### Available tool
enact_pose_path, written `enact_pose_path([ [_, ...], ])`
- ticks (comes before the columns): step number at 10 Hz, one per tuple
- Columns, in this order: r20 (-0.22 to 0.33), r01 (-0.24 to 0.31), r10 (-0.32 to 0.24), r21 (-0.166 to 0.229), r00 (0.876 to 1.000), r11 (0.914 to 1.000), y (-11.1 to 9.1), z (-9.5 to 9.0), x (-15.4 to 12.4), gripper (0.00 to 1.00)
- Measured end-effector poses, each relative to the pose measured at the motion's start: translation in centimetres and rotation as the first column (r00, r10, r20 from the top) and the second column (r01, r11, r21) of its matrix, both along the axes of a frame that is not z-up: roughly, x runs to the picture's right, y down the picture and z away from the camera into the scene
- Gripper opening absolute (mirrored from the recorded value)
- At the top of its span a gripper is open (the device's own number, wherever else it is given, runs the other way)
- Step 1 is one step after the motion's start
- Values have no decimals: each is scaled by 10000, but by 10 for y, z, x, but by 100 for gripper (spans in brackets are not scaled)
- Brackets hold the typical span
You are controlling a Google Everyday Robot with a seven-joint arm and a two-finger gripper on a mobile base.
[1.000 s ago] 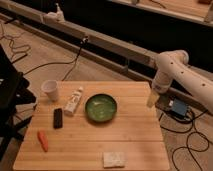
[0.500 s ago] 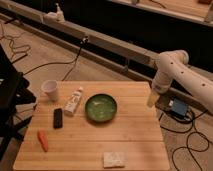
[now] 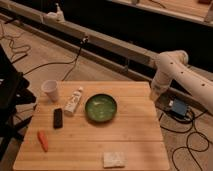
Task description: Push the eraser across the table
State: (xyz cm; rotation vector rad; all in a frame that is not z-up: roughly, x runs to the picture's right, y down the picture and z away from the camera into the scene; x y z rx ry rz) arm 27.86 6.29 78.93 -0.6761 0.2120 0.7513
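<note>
The eraser (image 3: 58, 118) is a small flat black slab lying on the left part of the light wooden table (image 3: 135, 140), between the orange carrot-like piece (image 3: 43, 140) and the white tube (image 3: 73, 101). My gripper (image 3: 154, 96) hangs at the end of the white arm (image 3: 172, 70) over the table's far right edge, far from the eraser.
A green bowl (image 3: 100, 108) sits at the table's middle. A white cup (image 3: 50, 90) stands at the far left. A pale beige pad (image 3: 114, 159) lies near the front edge. Cables and a blue box (image 3: 178, 108) lie on the floor to the right. A dark stand (image 3: 10, 95) is at the left.
</note>
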Motion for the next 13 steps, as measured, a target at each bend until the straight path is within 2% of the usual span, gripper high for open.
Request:
enact_pose_path([
  [1,-137,-566,564,-114,9983,9983,4,7,-21,0],
  [3,-244,-1408,1399,-383,9899,9893,9,16,-69,0],
  [5,-473,-2476,2450,-581,9684,9671,14,20,-118,0],
  [7,-490,-3014,2985,-722,9532,9508,19,18,-155,0],
  [8,-501,-3120,3090,-744,9498,9472,19,17,-160,0],
  [10,-490,-3129,3099,-737,9495,9469,19,17,-161,0],
  [11,-542,-3254,3221,-716,9452,9429,16,18,-159,0],
  [13,-493,-3694,3669,-561,9289,9276,0,11,-162,0],
])
